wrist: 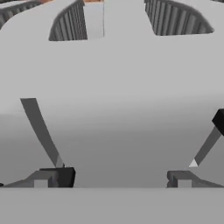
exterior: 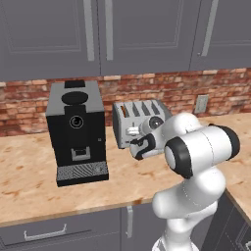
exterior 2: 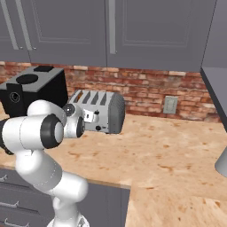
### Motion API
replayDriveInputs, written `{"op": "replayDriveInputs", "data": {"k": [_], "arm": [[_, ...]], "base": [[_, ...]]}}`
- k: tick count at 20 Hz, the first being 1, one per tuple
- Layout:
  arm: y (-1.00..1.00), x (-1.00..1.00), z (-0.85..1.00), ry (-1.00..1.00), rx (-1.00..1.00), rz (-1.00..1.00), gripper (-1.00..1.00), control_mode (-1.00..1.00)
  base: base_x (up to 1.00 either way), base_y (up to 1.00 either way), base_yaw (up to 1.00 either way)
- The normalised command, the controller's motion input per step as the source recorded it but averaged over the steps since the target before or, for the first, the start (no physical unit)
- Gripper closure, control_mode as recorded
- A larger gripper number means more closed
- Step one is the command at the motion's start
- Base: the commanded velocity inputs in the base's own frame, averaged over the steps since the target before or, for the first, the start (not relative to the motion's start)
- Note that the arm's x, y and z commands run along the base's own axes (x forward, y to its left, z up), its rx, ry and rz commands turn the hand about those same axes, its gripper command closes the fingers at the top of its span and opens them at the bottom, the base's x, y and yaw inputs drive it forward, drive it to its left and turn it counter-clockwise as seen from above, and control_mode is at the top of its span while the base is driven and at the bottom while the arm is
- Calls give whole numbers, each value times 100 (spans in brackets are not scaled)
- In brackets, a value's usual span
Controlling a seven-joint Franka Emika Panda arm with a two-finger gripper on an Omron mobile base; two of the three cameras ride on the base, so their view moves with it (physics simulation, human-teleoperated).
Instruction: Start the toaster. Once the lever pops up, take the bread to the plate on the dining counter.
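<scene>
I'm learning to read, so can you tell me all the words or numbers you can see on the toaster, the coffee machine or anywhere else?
There are none to read.
Boxy silver-grey metal toaster: no words or numbers, just plain lever slots and small dark knobs.
Tall black coffee machine: a round dial, no lettering.
Grey wall outlet plate: blank.

Grey wall cabinets [exterior: 132, 34] above a red brick backsplash [exterior 2: 150, 86] with an outlet [exterior 2: 170, 104]; speckled tan countertop [exterior 2: 168, 146] over grey drawers [exterior: 46, 230].
</scene>
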Motion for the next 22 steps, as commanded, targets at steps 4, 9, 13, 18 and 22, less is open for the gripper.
{"op": "replayDriveInputs", "data": {"k": [4,9,13,18,22], "arm": [[0,0,7,-5,0,0,-100,-100],[0,0,16,-1,0,0,-100,-100],[8,0,15,-4,0,0,-100,-100],[21,-1,12,-9,0,0,-100,-100],[14,0,18,-6,0,0,-100,-100]], "base": [[0,0,0],[0,0,0],[0,0,0],[0,0,0],[0,0,0]]}}
